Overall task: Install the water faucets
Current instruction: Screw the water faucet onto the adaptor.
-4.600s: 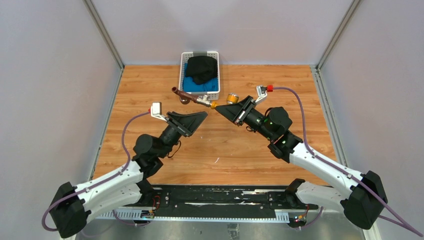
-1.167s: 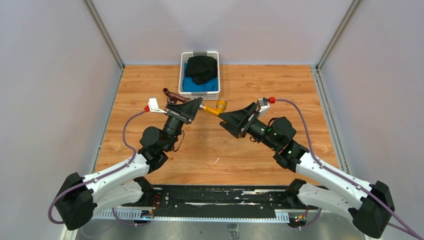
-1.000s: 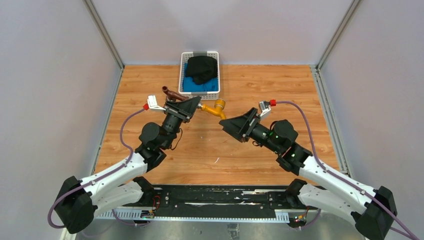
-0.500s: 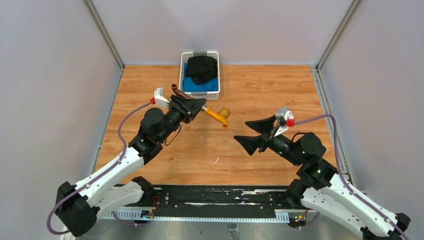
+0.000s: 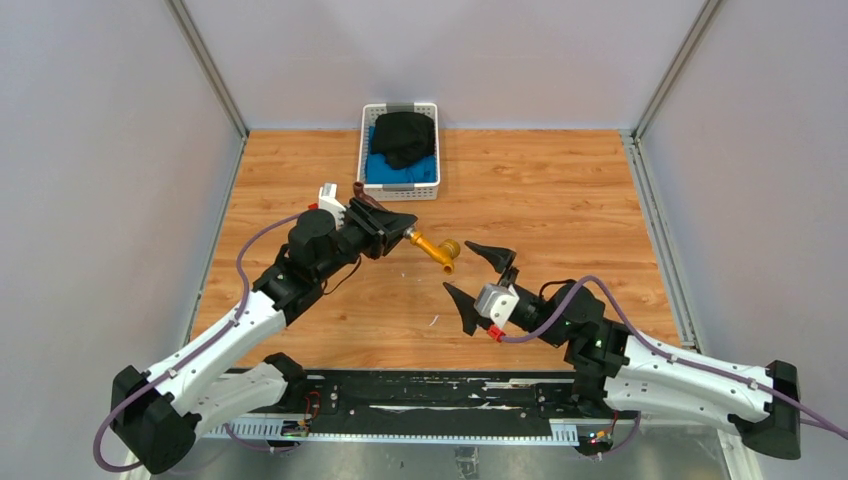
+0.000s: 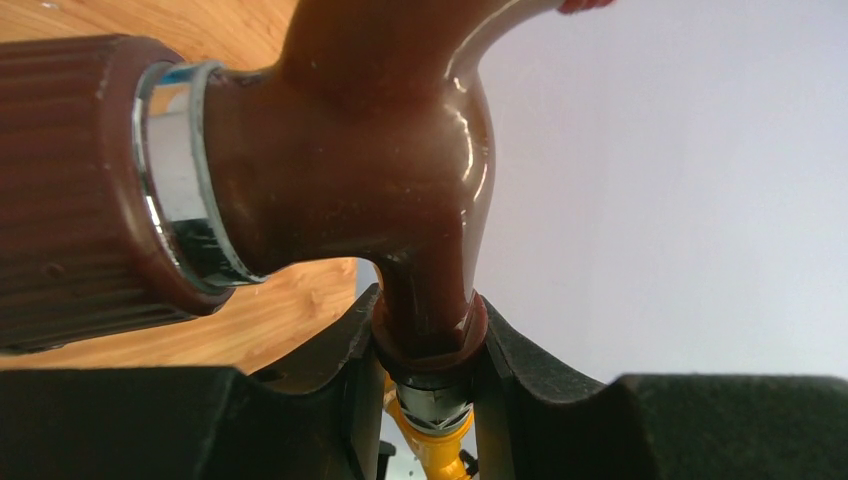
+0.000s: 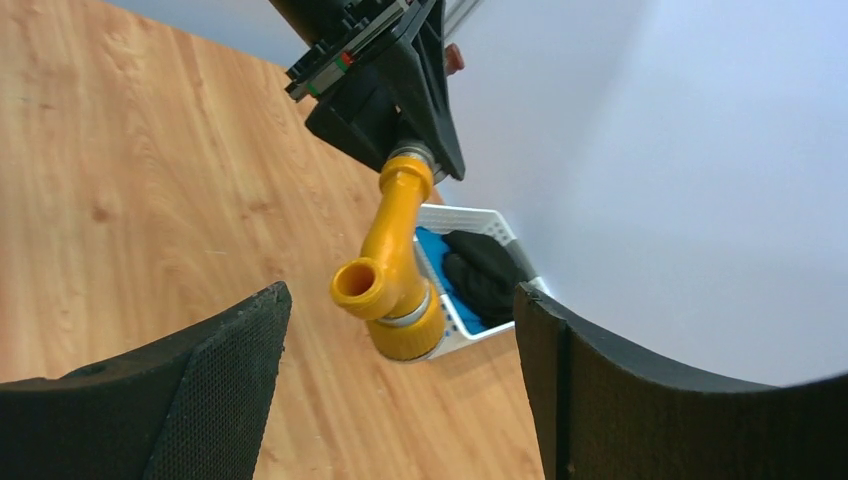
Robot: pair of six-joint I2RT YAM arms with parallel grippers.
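Clamping one dark reddish-brown metal faucet [image 6: 380,190], left gripper [image 5: 400,229] holds firm; one brass-yellow metal faucet [image 7: 392,265] adjoins its end; right gripper [image 5: 477,280] stands open, empty.

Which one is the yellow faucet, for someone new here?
Find the white basket at the far edge of the table, then the left tool in front of it. The yellow faucet sticks out past its tip: bright yellow with a bent spout, unlike the dark brown faucet gripped in the tool.
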